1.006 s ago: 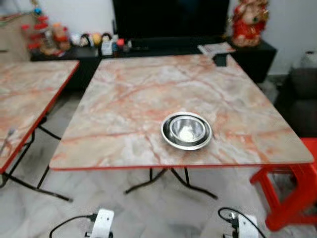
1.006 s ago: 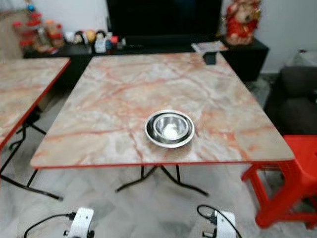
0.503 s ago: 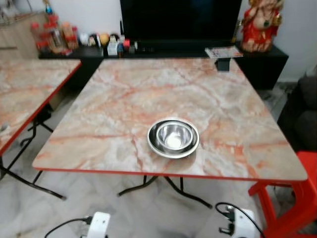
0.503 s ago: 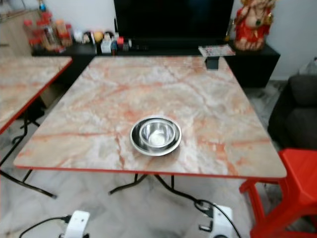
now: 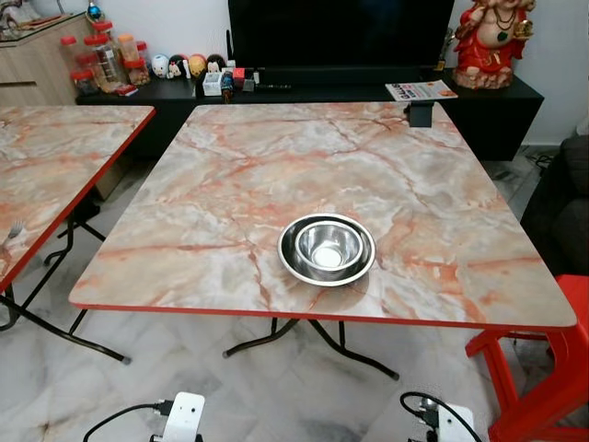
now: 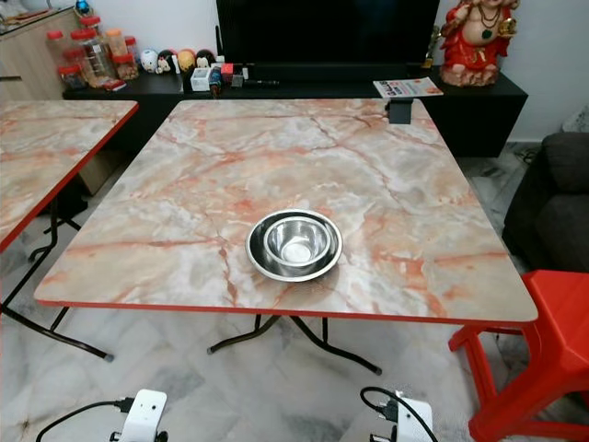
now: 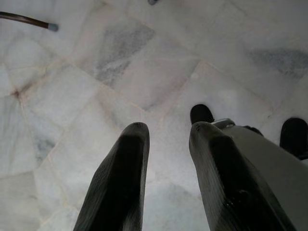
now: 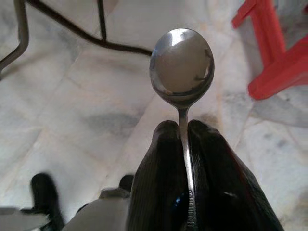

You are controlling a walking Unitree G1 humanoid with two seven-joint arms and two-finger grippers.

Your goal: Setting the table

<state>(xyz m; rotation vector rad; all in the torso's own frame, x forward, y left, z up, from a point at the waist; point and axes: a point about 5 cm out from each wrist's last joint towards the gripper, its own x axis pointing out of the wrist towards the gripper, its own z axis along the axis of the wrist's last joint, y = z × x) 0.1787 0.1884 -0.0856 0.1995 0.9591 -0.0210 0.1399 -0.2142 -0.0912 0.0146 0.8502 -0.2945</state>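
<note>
A steel bowl (image 5: pixel 328 247) sits inside a steel plate (image 5: pixel 291 262) near the front edge of the marble-patterned table (image 5: pixel 276 157). In the right wrist view my right gripper (image 8: pixel 183 132) is shut on the handle of a metal spoon (image 8: pixel 182 62), whose bowl sticks out beyond the fingertips, high over the floor. In the left wrist view my left gripper (image 7: pixel 166 130) hangs open over the marble floor with nothing between its fingers. Both wrists (image 5: pixel 184 419) (image 5: pixel 451 425) show at the bottom of the eye views, below the table's front edge.
A second marble table (image 5: pixel 46 175) stands at the left. A red plastic stool (image 5: pixel 552 368) is at the right front corner, a dark sofa (image 6: pixel 552 193) beyond it. A black TV cabinet (image 5: pixel 322 92) with jars, figurines and a red statue (image 5: pixel 492 41) lines the far wall.
The whole picture has shifted and sharpened as the camera moved; the table and bowl now sit steadier in view. The bowl and plate have not moved on the table.
</note>
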